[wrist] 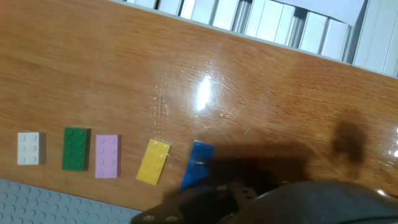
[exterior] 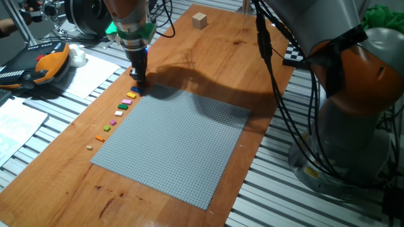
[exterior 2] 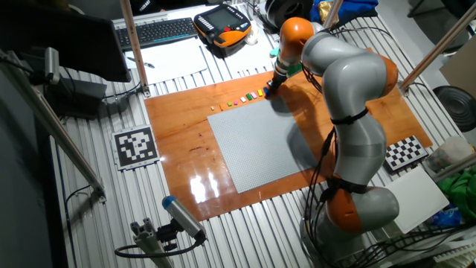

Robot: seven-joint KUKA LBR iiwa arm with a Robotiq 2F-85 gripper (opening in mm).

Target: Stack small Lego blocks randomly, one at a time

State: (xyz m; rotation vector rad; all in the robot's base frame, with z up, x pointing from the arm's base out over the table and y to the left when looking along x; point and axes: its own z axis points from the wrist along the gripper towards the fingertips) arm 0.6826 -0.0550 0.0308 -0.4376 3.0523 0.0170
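Several small Lego blocks lie in a row on the wooden table beside the grey baseplate (exterior: 177, 142). The hand view shows white (wrist: 29, 148), green (wrist: 76, 149), pink (wrist: 107, 156), yellow (wrist: 153, 161) and blue (wrist: 198, 164) blocks. My gripper (exterior: 139, 85) is down at the far end of that row, at the red block, just past the baseplate's corner. In the hand view its fingers are only a dark blur along the bottom edge. Orange (exterior: 99, 137) and tan (exterior: 89, 147) blocks end the row nearer the front. From the other fixed view, the gripper (exterior 2: 269, 91) sits at the row's right end.
A plain wooden cube (exterior: 200, 20) stands at the table's far edge. An orange teach pendant (exterior: 38, 66), papers and a white object (exterior: 77, 55) lie left of the table. The arm's base (exterior: 353, 120) stands to the right, with a checkerboard (exterior: 293, 53) beside it.
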